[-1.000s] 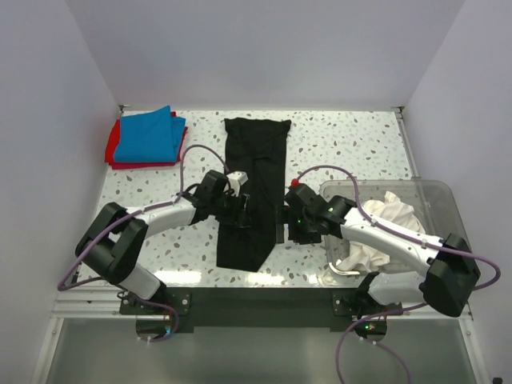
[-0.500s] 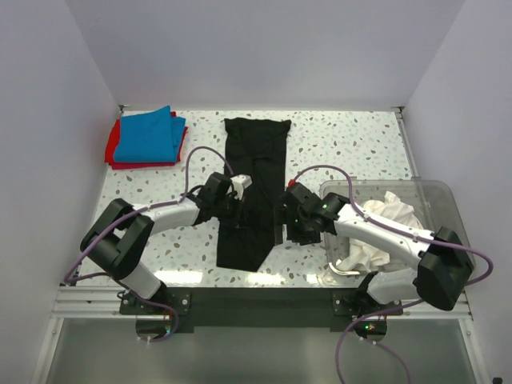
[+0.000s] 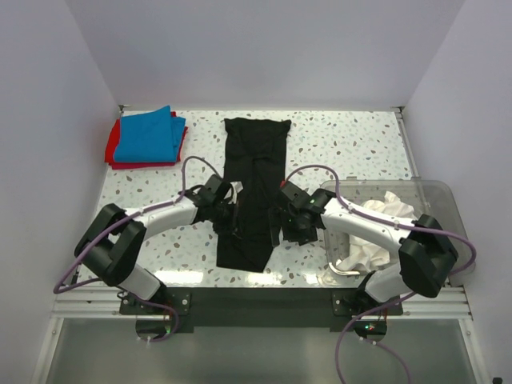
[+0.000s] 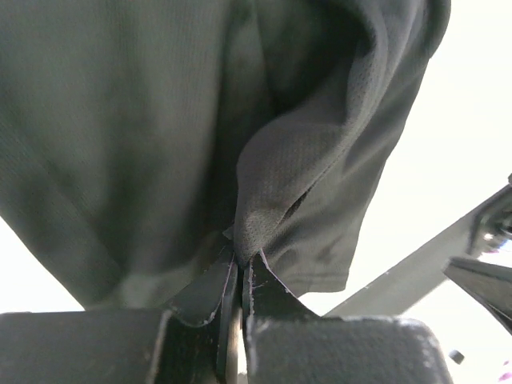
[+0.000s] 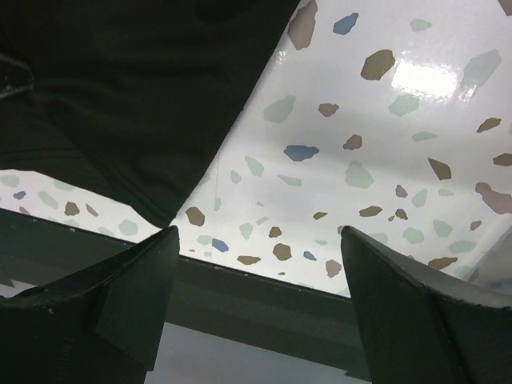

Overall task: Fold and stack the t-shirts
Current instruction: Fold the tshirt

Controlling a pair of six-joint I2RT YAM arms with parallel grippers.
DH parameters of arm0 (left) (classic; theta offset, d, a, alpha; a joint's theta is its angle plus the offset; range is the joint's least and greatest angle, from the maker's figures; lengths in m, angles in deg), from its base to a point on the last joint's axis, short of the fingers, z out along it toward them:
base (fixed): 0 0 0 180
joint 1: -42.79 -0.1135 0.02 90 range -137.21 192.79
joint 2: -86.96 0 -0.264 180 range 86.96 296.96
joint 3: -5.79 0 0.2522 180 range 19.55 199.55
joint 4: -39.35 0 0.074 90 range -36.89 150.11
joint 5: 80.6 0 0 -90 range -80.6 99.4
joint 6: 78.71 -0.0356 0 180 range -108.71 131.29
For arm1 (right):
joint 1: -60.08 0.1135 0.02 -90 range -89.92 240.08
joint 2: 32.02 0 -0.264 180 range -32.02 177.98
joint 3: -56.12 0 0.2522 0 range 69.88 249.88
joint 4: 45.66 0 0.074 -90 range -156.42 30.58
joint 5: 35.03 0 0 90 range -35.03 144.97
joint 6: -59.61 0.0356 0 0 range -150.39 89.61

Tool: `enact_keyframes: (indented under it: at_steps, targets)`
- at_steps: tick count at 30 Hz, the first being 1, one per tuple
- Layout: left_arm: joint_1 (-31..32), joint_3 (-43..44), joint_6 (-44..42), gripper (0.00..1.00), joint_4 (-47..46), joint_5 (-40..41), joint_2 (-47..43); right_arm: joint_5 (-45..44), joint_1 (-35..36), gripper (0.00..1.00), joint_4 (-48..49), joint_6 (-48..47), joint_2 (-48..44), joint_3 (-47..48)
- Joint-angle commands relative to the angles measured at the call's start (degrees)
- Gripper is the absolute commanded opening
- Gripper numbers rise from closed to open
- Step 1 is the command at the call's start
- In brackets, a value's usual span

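Note:
A black t-shirt (image 3: 254, 172) lies folded into a long strip down the middle of the table. My left gripper (image 3: 231, 221) is at its left edge, shut on a pinched fold of the black cloth (image 4: 272, 192); its tips (image 4: 240, 260) meet on the fabric. My right gripper (image 3: 279, 230) stands open just off the strip's right edge, above bare table. In the right wrist view, the black t-shirt (image 5: 136, 96) lies to the upper left of the gripper (image 5: 260, 236), and nothing is between the fingers. A folded blue t-shirt (image 3: 148, 134) rests on a red one (image 3: 113, 154) at the back left.
A clear plastic bin (image 3: 448, 200) at the right holds crumpled white t-shirts (image 3: 382, 232). The table's near edge rail (image 5: 240, 296) runs just below my right gripper. White walls close off the left, the back and the right.
My left gripper has shut on the black t-shirt's left edge. The right gripper has come down a little and stayed open.

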Motion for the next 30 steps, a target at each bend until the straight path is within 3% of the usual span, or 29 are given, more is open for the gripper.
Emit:
enact_keyframes:
  at_steps: [1,9,13,21,23,27,30]
  targets:
    - [1.0,0.1,7.5,0.04,3.7,-3.8,-2.0,0.3,-0.2,0.86,-0.7,-1.2,0.8,0.6]
    - [4.7,-4.5,18.3,0.04,-0.6,-6.9,-4.0,2.9,-0.1,0.86,4.3,-0.6,-1.7,-4.7]
    - [9.5,-6.6,25.3,0.05,-3.8,-7.5,-4.0,3.4,-0.2,0.86,4.8,-1.3,-2.5,-7.0]
    - [14.3,-6.5,29.6,0.12,-3.7,-5.5,-2.2,4.5,-0.1,0.86,6.2,-2.0,-3.2,-9.3]
    - [14.3,-6.2,29.6,0.20,-1.5,-3.4,-2.8,5.4,0.0,0.86,6.5,-1.9,-2.9,-9.5]
    - [14.3,-5.8,29.1,0.49,2.2,-1.2,-6.1,5.5,0.0,0.86,5.1,-1.5,-3.8,-9.6]
    - [14.3,-5.6,28.5,0.61,5.3,-0.9,-8.5,5.6,0.1,0.86,3.0,-1.4,-5.0,-9.1]
